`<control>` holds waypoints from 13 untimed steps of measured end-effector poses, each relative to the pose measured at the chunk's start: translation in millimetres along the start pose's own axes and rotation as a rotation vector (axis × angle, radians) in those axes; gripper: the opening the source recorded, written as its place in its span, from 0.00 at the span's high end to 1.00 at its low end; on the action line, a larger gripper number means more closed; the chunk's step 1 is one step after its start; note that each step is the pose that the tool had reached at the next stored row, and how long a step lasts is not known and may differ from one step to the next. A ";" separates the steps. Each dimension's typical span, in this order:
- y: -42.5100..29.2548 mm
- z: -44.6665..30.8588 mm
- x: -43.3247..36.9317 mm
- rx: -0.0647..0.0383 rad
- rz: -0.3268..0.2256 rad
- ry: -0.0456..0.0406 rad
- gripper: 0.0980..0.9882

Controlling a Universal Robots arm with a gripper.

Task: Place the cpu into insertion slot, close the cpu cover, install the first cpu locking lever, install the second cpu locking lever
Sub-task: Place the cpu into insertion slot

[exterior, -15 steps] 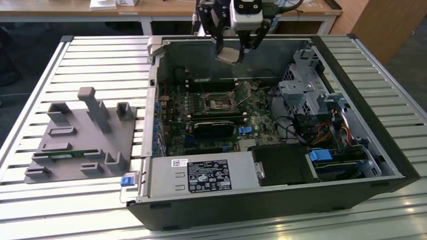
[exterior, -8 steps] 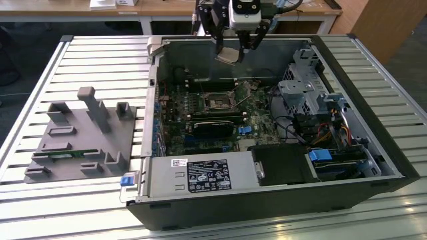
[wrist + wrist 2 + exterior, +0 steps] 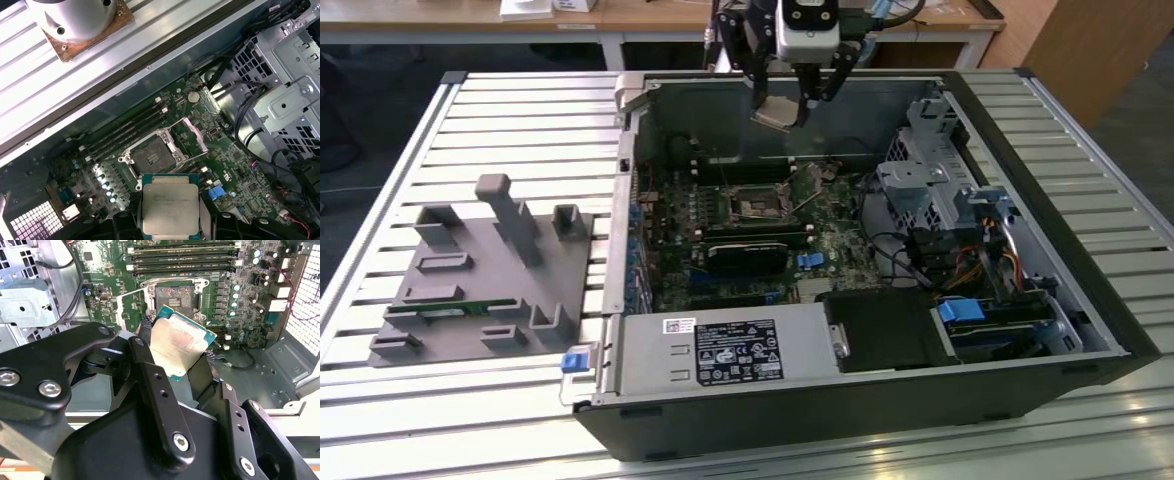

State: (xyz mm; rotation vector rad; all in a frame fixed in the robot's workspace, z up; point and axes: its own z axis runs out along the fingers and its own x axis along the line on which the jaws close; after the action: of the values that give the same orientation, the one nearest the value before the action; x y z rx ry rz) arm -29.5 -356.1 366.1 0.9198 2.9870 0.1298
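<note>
Gripping one cpu [image 3: 170,207] by two opposite edges between the jaws, high over the open computer case [image 3: 854,420] on the slatted worktop [image 3: 467,420]. Below, lying bare: one insertion slot [image 3: 150,155], with one cpu cover [image 3: 194,134] tilted up at its edge. Close beside the socket, four long memory slots [image 3: 182,262]. Towards the exterior view's left, one grey fixture block [image 3: 480,270].

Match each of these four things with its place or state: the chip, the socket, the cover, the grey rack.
Things:
1. chip
2. socket
3. cover
4. grey rack

Places or states:
a. empty
b. swung open
c. held by the gripper
d. at the exterior view's left

Pairs: 1-c, 2-a, 3-b, 4-d.
</note>
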 end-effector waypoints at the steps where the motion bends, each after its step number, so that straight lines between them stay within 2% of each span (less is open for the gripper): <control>1: 0.0 0.1 0.0 0.000 0.003 -0.0002 0.50; 13: -0.1 1.3 0.0 0.000 0.036 -0.0030 0.50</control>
State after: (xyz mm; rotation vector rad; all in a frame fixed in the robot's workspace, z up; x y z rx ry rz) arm -29.5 -356.1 364.8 0.9733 2.9684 0.1293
